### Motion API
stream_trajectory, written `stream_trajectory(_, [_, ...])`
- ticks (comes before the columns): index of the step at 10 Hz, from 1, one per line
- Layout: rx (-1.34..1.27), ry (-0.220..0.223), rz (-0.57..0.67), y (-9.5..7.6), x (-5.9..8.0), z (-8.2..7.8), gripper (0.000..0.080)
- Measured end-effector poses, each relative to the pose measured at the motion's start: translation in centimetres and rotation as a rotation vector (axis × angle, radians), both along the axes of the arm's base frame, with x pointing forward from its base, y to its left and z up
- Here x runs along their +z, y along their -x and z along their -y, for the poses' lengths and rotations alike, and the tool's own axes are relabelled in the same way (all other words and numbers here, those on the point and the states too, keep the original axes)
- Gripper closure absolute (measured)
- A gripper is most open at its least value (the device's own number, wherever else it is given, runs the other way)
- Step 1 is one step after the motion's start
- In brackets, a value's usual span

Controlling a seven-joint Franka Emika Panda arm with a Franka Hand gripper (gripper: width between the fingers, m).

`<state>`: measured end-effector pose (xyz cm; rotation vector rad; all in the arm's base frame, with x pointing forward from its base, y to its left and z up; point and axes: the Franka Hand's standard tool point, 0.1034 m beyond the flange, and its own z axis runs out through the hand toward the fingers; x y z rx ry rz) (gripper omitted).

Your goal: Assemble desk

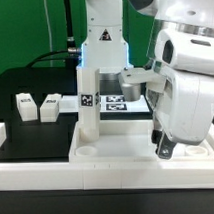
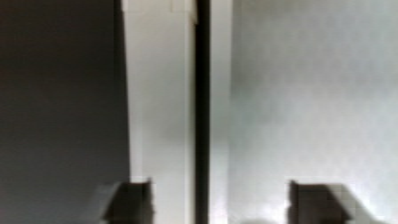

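gripper (image 2: 228,200): jaws are standing apart, nothing is between them | position: it is hanging low over the tabletop (image 1: 121,147), toward the exterior view's right | upright leg (image 1: 88,104) is standing at the tabletop's far rim, toward the exterior view's left | loose leg (image 1: 25,105) and second loose leg (image 1: 51,107) are lying side by side on the black table (image 1: 14,83)
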<state>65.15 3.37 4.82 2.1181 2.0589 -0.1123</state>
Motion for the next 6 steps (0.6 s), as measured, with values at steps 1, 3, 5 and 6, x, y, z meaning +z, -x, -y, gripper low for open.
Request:
stream_trajectory(1, [-0.002,0.002,0.009,-0.3,0.7,0.3,0.0241])
stream_trajectory(3, [-0.017,0.014,0.026,-0.2,2.3,1.6,0.0167])
stream_trajectory(5, [-0.045,0.025,0.047,0.3,3.7,3.1,0.0153])
stream_trajectory(6, [-0.051,0.027,0.051,0.4,3.9,3.5,0.0151])
